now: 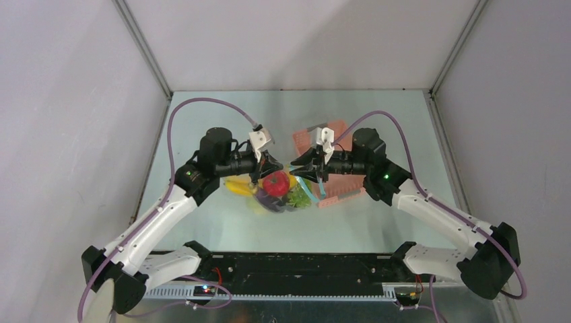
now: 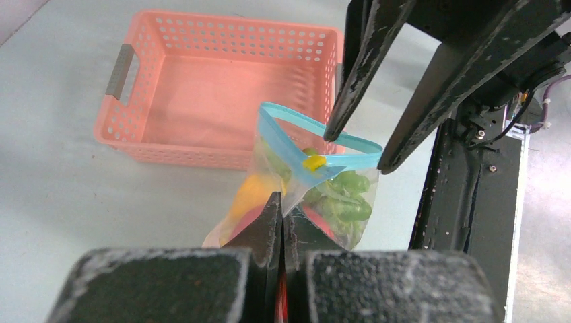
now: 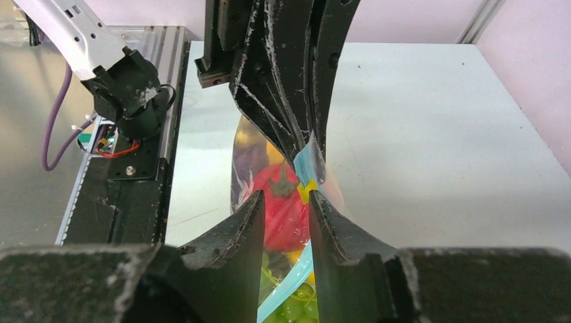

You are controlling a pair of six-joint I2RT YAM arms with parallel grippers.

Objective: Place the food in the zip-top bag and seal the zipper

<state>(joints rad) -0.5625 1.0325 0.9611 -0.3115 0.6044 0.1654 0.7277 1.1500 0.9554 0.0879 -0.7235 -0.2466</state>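
1 zip-top bag (image 1: 291,195), food (image 1: 275,183) inside, at table (image 1: 202,229) centre: left gripper (image 2: 281,202) clamped on its mouth edge at 11 o'clock, right gripper (image 2: 357,153) with fingers apart astride the zipper (image 2: 289,138) at 1 o'clock; best closed squarely on the strip, bag held taut.

zip-top bag (image 2: 266,172): clear, glossy plastic film
basket (image 2: 222,31): pink perforated plastic, matt
table (image 2: 60,195): smooth, pale, perhaps metal

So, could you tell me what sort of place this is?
Probably a robotics lab test cell: plain panel walls enclose a metal table, and bench-mounted robot arms handle toy food in a zip-top bag.
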